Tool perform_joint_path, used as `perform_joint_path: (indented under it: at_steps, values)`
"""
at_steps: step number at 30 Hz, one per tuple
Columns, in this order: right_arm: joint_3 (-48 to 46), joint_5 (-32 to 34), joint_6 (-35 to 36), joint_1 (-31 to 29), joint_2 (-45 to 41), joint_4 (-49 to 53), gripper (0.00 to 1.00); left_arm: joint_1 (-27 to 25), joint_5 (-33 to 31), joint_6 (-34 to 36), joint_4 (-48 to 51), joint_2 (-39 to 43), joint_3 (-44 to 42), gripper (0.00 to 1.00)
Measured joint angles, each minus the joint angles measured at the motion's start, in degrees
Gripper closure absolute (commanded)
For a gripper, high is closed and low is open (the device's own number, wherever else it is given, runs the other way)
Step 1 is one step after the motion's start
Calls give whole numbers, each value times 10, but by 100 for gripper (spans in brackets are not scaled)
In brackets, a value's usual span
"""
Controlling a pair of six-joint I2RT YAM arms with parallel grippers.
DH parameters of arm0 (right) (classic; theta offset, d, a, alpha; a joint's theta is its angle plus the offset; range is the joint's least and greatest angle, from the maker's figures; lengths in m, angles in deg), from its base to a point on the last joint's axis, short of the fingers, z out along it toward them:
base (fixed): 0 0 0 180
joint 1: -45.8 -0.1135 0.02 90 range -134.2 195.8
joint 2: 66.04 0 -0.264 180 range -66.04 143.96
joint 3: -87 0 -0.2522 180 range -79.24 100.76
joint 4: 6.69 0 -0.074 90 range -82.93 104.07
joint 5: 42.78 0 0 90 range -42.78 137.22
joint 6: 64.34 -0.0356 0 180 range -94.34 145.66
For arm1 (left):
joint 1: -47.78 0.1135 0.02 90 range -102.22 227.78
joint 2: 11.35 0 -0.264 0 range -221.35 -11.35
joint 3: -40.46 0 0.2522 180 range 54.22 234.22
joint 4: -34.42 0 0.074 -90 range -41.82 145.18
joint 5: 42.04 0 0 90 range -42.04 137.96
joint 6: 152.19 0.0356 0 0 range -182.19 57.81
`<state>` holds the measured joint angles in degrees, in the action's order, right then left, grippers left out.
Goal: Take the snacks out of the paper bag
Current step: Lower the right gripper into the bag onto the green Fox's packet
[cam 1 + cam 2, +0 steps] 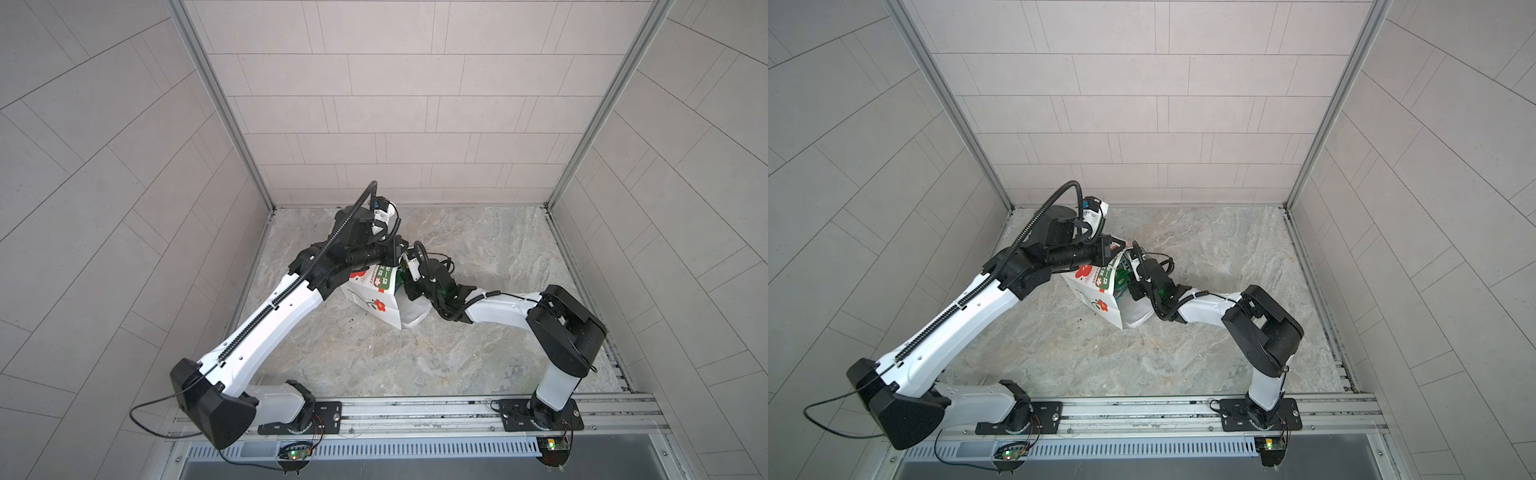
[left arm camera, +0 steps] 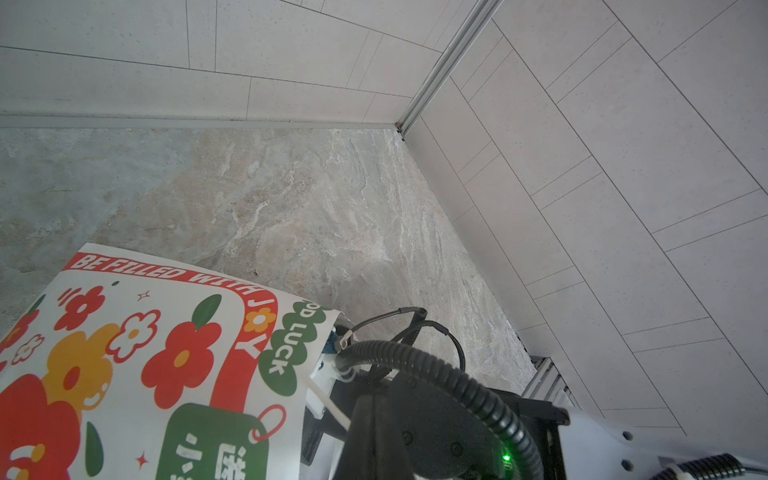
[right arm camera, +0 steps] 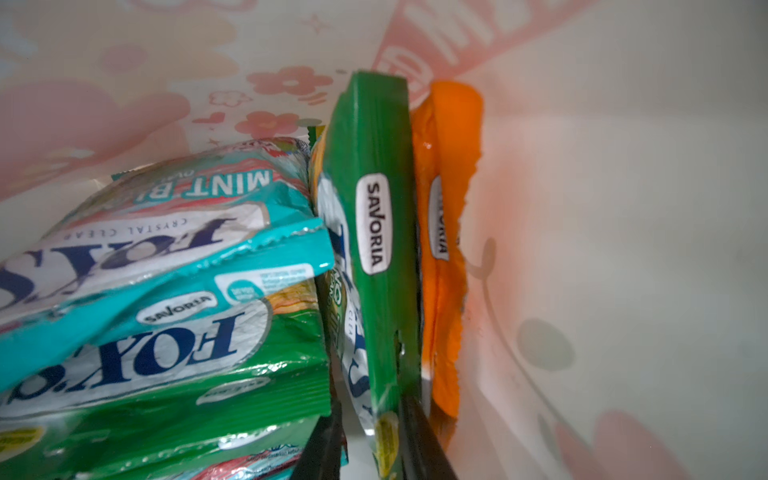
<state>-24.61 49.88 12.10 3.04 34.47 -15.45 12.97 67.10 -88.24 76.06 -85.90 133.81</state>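
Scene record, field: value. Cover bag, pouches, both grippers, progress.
bag: white flower-print paper bag on the grey marble table, mouth open
left gripper: shut on the bag's rim
right gripper: inside the bag, jaws either side of the upright green glossy pouch; grip unclear
other pouches: orange pouch beside it; teal and green pouches stacked alongside
progress: every pouch seen is inside the bag

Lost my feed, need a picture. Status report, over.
Left hand shut on paper bag rim. Right hand inside, astride green FOX'S pouch, grip unconfirmed. Orange pouch crowds alongside it.
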Motion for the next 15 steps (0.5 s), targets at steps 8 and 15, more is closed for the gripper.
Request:
perform_joint_path:
  at_steps: [8,15]
  values:
    - [0,0,0,0,0,2,64,-1,0,0,0,0,0,100]
    - [3,2,1,0,0,9,63,-1,0,0,0,0,0,100]
